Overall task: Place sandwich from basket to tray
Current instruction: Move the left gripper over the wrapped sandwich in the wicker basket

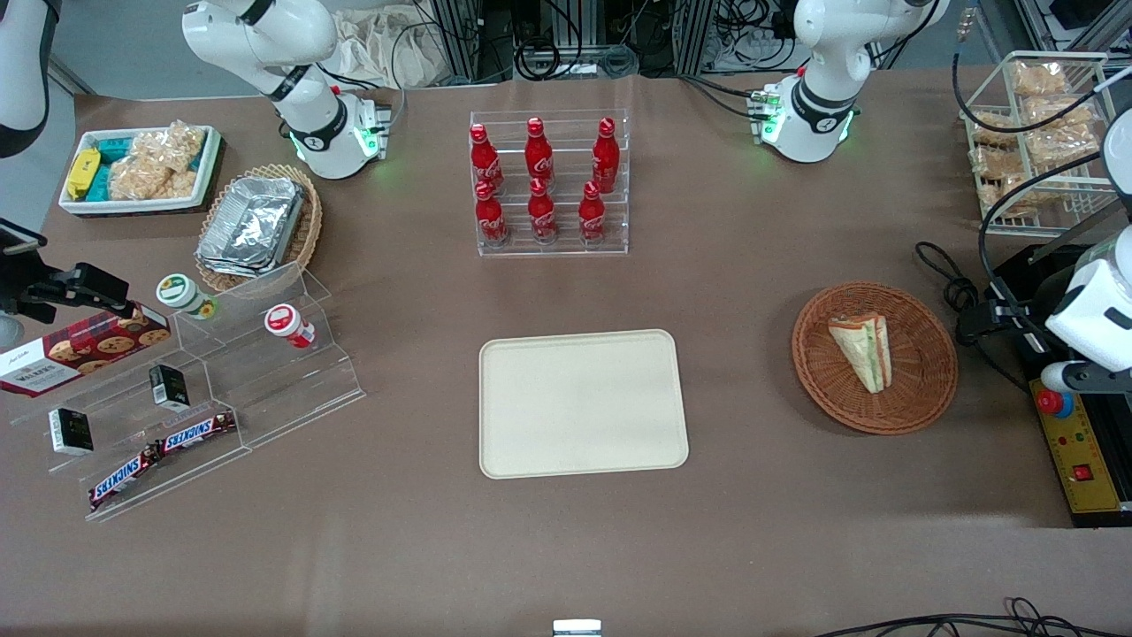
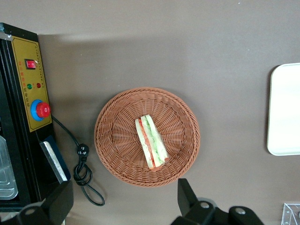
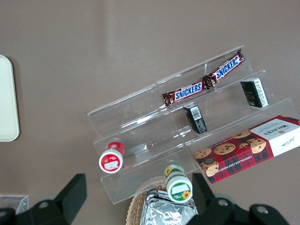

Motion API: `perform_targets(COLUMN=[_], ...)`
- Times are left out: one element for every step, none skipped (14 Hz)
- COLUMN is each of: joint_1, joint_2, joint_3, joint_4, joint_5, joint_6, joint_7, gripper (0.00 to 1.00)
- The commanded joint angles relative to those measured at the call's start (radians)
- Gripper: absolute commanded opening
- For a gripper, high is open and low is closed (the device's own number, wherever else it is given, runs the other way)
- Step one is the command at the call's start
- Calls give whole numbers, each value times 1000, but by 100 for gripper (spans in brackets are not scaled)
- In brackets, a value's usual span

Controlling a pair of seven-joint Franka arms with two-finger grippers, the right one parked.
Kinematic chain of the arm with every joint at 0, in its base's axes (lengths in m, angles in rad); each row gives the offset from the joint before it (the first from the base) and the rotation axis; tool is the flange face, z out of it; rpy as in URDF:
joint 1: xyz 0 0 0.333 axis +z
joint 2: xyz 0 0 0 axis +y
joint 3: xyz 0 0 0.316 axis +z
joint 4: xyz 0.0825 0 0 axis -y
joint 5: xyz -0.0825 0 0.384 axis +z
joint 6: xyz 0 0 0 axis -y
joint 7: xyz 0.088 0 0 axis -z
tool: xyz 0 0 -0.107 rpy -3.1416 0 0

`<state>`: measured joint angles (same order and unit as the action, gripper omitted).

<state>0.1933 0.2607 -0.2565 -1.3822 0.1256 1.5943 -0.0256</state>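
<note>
The sandwich [image 1: 862,349] [image 2: 151,143], a wrapped white-bread wedge with green and orange-red layers, lies in the round reddish-brown wicker basket [image 1: 822,376] [image 2: 117,140]. The cream-beige tray [image 1: 584,402] [image 2: 286,112] lies flat beside the basket, toward the parked arm's end, with nothing on it. My gripper [image 2: 124,202] [image 1: 990,320] hangs high over the table, beside the basket's rim on the working arm's side. It is open wide and nothing is between its fingers [image 2: 187,197].
A black and yellow control box [image 1: 1079,451] and a coiled cable [image 2: 84,176] sit close to the basket. A rack of red bottles [image 1: 548,181] stands farther from the front camera than the tray. A wire snack rack [image 1: 1035,133] and acrylic steps [image 1: 203,389] sit at the table's ends.
</note>
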Motion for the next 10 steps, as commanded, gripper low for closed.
perform_targets(joint_1=[2, 2, 2, 2, 2, 2, 6, 11, 14, 14], joint_2=[-1, -1, -1, -1, -1, -1, 2, 3, 3, 9], joint_3=[-1, -3, -4, -3, -3, -3, -3, 0, 5, 10], joint_4=[17, 15, 11, 8, -6, -27, -38, -72, -119, -147], joint_5=[-7, -10, -12, -12, -12, -11, -15, -15, -15, -17], joint_6=[-28, -28, -28, -34, -57, -62, -76, -80, -70, -54], joint_7=[21, 18, 16, 13, 15, 18, 16, 15, 13, 7], gripper=[99, 99, 99, 99, 99, 99, 99, 99, 99, 99])
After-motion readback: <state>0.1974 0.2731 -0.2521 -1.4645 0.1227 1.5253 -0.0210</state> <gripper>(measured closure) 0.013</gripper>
